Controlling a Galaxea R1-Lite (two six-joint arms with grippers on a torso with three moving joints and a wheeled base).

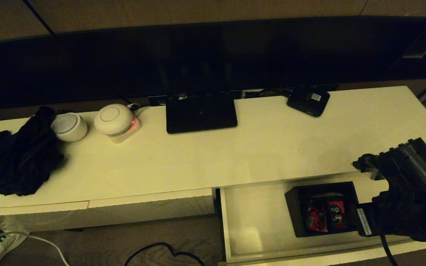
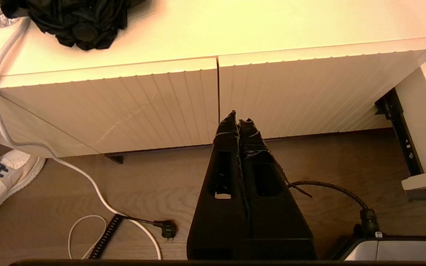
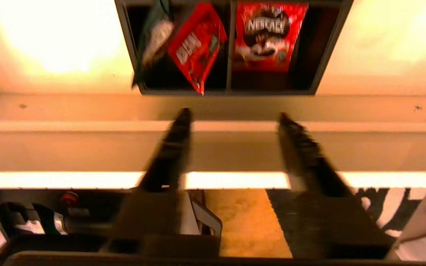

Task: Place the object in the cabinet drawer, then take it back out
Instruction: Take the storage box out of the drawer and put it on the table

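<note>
The cream-white cabinet drawer (image 1: pixel 253 210) is pulled out at the lower right. The black organiser box (image 1: pixel 293 207) stands inside it near its middle, with red-and-white packets (image 1: pixel 325 218) showing in its compartments. My right arm (image 1: pixel 405 210) hangs over the drawer's right front part, just beside the box. In the right wrist view my right gripper (image 3: pixel 234 113) is open over the drawer's front wall (image 3: pixel 213 147), empty, and the box (image 3: pixel 229 88) lies a short way beyond its fingertips. My left gripper (image 2: pixel 239 116) is shut on nothing, low in front of the closed ribbed fronts.
On the cabinet top are a flat black router (image 1: pixel 201 112), a small black device (image 1: pixel 308 99), two white round devices (image 1: pixel 68 126) and a black cloth (image 1: pixel 20 159). Closed ribbed drawer fronts (image 2: pixel 124 107) sit left of the open drawer. Cables (image 2: pixel 98 192) and a shoe (image 2: pixel 2 177) lie on the floor.
</note>
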